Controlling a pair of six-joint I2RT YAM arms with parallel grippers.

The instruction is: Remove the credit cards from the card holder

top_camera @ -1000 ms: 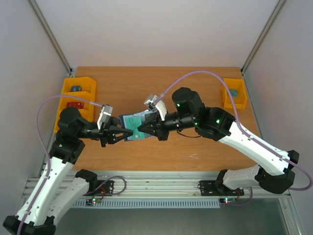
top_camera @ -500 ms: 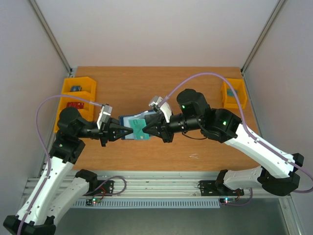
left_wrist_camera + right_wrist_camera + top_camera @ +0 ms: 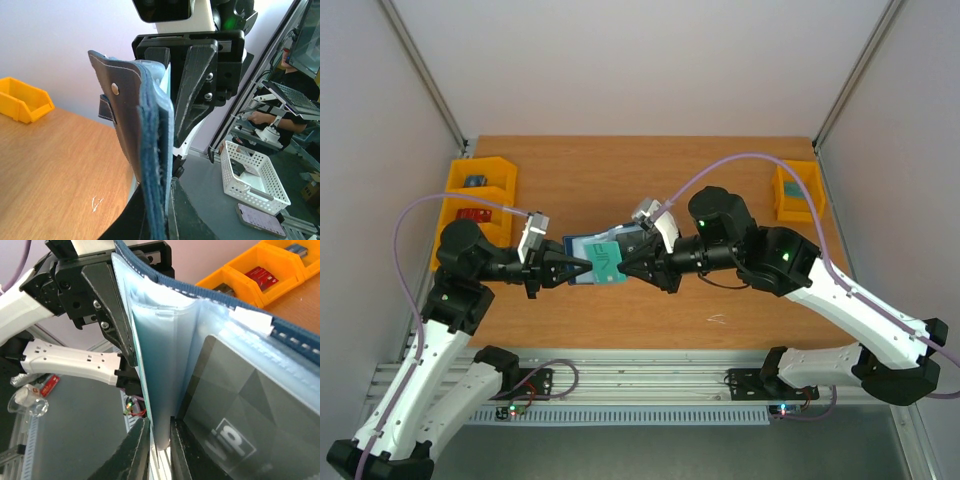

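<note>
The card holder (image 3: 582, 247) hangs in the air between both arms, over the middle of the table. My left gripper (image 3: 582, 267) is shut on its left edge. The left wrist view shows that navy wallet (image 3: 131, 115) edge-on, clamped in the left gripper (image 3: 158, 200). My right gripper (image 3: 623, 265) is at its right side, by a teal card (image 3: 607, 258). In the right wrist view the right gripper (image 3: 160, 426) stands slightly open around a clear sleeve fold (image 3: 162, 365). A dark grey credit card (image 3: 235, 400) marked "vip" sits in the neighbouring sleeve.
Yellow bins stand at the table's left edge (image 3: 480, 185) and right edge (image 3: 798, 190). They also show as a yellow bin (image 3: 250, 270) and a yellow bin (image 3: 22, 102) in the wrist views. A white basket (image 3: 255, 172) and a phone (image 3: 262, 220) lie beyond the table.
My left gripper has shut on the holder's edge. My right gripper has drawn back a little to the right, the teal card now shows further out, and its jaws have loosened.
</note>
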